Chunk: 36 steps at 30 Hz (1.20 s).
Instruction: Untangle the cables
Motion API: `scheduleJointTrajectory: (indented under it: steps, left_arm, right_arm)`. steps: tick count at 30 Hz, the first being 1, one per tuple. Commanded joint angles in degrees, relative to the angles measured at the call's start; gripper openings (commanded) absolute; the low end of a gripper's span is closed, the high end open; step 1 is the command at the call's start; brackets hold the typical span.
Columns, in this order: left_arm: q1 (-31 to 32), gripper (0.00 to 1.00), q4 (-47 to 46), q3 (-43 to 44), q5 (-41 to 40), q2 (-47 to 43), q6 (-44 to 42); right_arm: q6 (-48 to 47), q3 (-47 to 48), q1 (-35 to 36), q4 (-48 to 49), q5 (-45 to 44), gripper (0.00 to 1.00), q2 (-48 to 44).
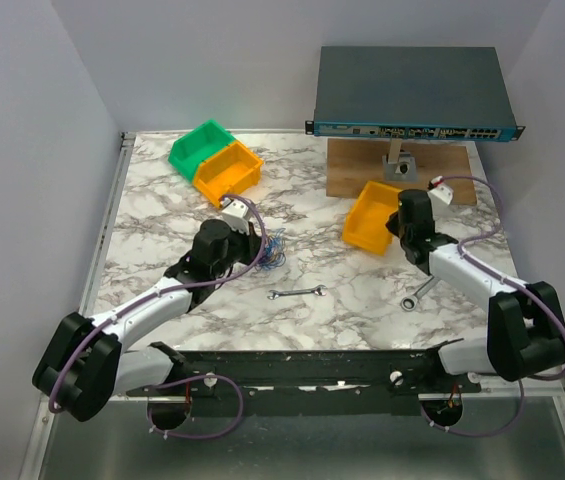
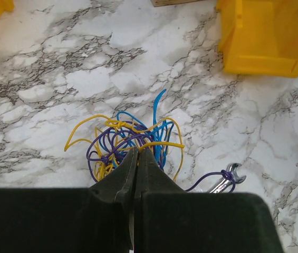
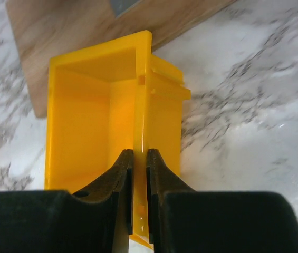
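Early step, I judge: the left hand [image 2: 136, 154] is pressed together on the cables [image 2: 122, 138], heaped centre-left on the bench [image 1: 352, 320]. The right hand [image 3: 138, 161] pinches a yellow bin [image 3: 85, 121] wall. Next calls for drawing one strand free.

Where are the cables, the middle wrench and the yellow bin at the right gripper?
cables [image 2: 121, 126]: left wrist view, middle of tangle.
middle wrench [image 1: 297, 293]: top view, its shaft.
yellow bin [image 3: 80, 121]: right wrist view, inner wall.

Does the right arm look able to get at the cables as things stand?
Probably not: the right end effector is closed on the wall of a yellow bin, and the cables lie far to its left, at the left end effector.
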<state>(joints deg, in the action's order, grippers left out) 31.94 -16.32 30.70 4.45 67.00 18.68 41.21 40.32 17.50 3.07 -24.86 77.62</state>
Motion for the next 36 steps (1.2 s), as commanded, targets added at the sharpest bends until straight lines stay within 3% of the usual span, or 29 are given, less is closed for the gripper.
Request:
scheduleJointTrajectory:
  steps: [1, 2, 3, 4, 5, 8, 15, 19, 21, 29, 32, 36]
  left_arm:
    - [0.0, 0.00, -3.3, -1.1, 2.1, -2.0, 0.3]
    - [0.0, 0.00, -3.4, -1.2, 2.3, -2.1, 0.2]
    - [-0.1, 0.00, -3.4, -1.2, 2.6, -2.1, 0.2]
    - [0.0, 0.00, -3.5, -1.2, 3.0, -2.1, 0.2]
    - [0.0, 0.00, -3.5, -1.1, 3.6, -2.1, 0.1]
    - [0.0, 0.00, -4.1, -0.9, 6.1, -1.5, -0.1]
    - [-0.1, 0.00, -7.9, -0.8, 14.1, 0.1, 0.4]
    - [-0.1, 0.00, -11.0, -1.0, 19.5, 1.1, 1.5]
    - [-0.1, 0.00, -12.9, -1.4, 21.5, 1.1, 1.8]
    - [-0.1, 0.00, -16.5, -2.1, 28.3, 1.0, 1.9]
    - [0.0, 0.00, -17.0, -2.3, 29.2, 0.8, 2.1]
    - [-0.1, 0.00, -18.8, -3.4, 29.8, -0.3, 2.5]
  right_arm:
    - [1.4, 5.9, -5.9, -2.0, -2.9, 0.06, 3.4]
    - [0.5, 7.8, -7.0, -2.7, -1.0, 0.11, 5.0]
    - [0.1, 10.4, -7.3, -5.0, -0.5, 0.40, 6.2]
    - [0.7, 13.0, -7.3, -8.8, -0.8, 0.86, 7.8]
    - [0.5, 15.1, -7.3, -11.1, -0.1, 0.99, 8.8]
    - [-1.4, 14.6, -7.3, -11.1, 3.8, 1.00, 7.7]
    - [-12.7, 1.2, -5.0, 2.1, 24.0, 1.00, -7.7]
    - [-15.0, -3.1, -2.6, 9.0, 44.5, 0.90, -9.8]
    - [-15.0, -5.0, 0.0, 13.2, 50.1, 0.86, -9.6]
    - [-20.6, -5.1, 15.7, 19.7, 53.6, 0.84, -4.5]
    - [-19.8, -7.2, 16.4, 23.2, 53.7, 0.81, -3.4]
    - [-19.2, -9.8, 16.5, 26.7, 53.8, 0.68, -3.7]
